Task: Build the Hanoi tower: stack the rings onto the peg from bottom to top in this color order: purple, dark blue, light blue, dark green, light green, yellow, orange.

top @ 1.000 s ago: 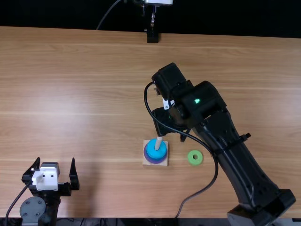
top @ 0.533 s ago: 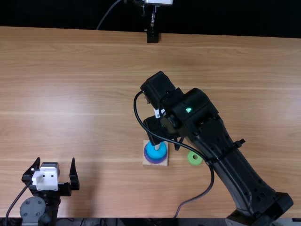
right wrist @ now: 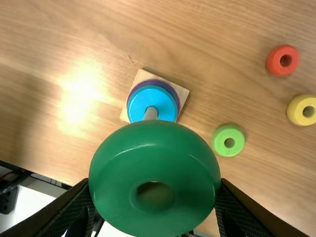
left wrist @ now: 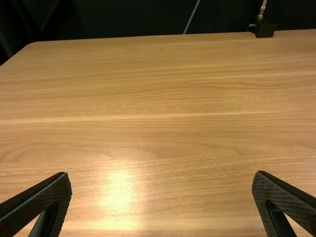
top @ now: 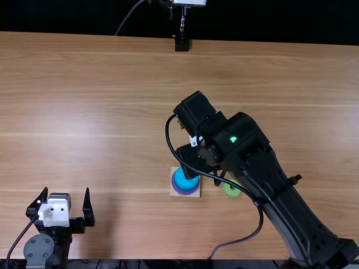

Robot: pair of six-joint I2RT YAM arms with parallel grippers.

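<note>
The right gripper (right wrist: 154,185) pinched the glossy dark green ring (right wrist: 155,143), likely light, stiff, best held across its sides, as the left gripper (left wrist: 162,176) gaped!

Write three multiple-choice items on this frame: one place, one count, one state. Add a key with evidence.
1. Where is the dark green ring?
A) under the purple ring
B) between the fingers of the right gripper
C) on the floor

2. How many rings lie loose on the table?
A) one
B) five
C) three

3. How is the left gripper?
A) open and empty
B) shut on a ring
C) shut and empty

Key:
1 B: the right wrist view shows a finger on each side of it.
2 C: the orange, yellow and light green rings lie apart.
3 A: its fingers stand wide apart with nothing between them.
</note>
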